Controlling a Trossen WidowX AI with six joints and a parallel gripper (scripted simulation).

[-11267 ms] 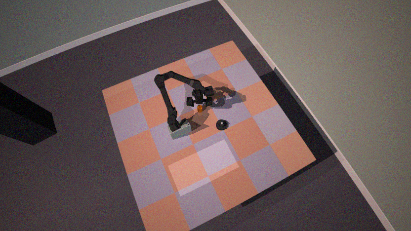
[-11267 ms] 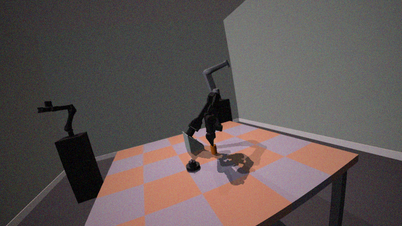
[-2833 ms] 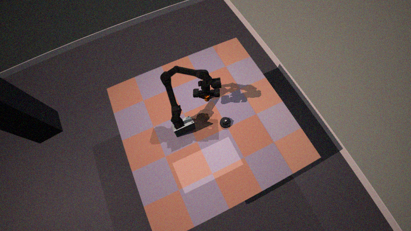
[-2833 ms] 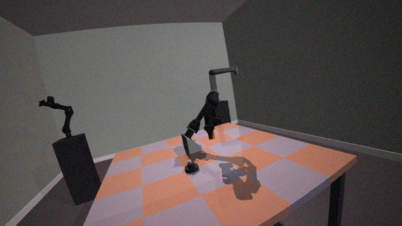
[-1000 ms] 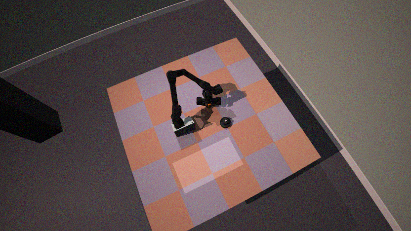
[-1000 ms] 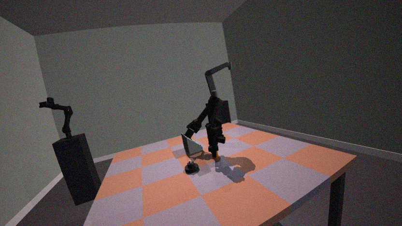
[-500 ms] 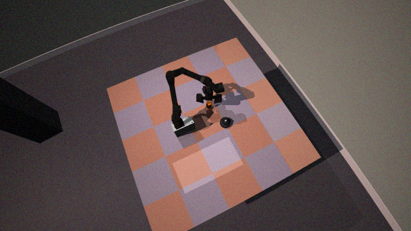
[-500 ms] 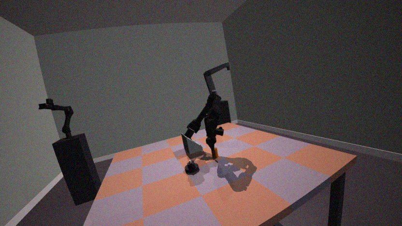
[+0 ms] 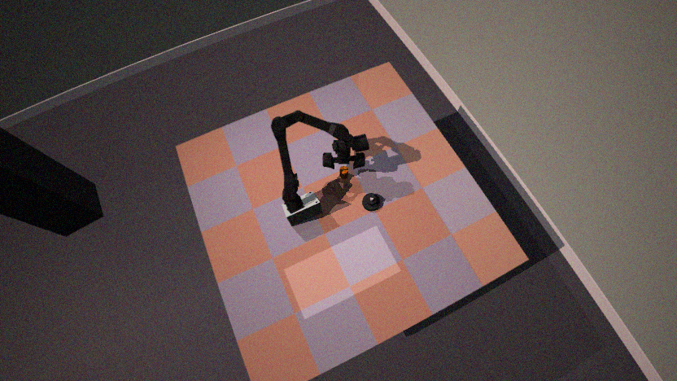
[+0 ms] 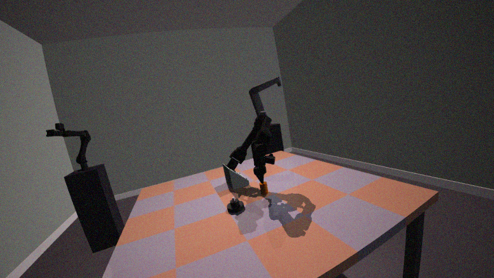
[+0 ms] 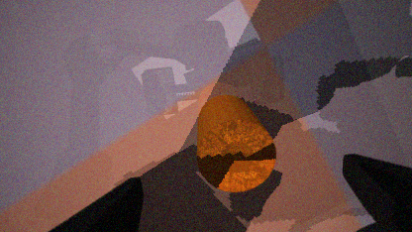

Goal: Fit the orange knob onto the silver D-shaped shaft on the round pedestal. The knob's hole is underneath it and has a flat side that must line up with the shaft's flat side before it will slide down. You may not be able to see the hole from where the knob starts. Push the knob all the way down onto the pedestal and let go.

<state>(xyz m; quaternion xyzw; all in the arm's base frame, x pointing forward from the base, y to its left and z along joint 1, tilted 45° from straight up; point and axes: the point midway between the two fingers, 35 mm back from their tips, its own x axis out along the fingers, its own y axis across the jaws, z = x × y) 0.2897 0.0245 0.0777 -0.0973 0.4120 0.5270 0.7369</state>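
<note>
The orange knob (image 9: 343,172) (image 10: 263,189) (image 11: 233,134) stands upright on the checkered table, apart from the pedestal. Its underside and hole are hidden. The black round pedestal (image 9: 372,207) (image 10: 236,209) stands on the table, to the lower right of the knob in the top view. Its small shaft (image 9: 372,199) (image 10: 234,200) points up, bare; its flat side is too small to make out. My gripper (image 10: 262,182) (image 11: 242,174) is open and empty, pointing down just above the knob. In the wrist view its fingertips are wide apart, one on each side of the knob.
The arm's pale base (image 9: 302,208) (image 10: 236,177) stands on the table, left of the pedestal in the top view. Shadows of the arm fall around the knob. Two other arms on dark stands are away from the table in the exterior view.
</note>
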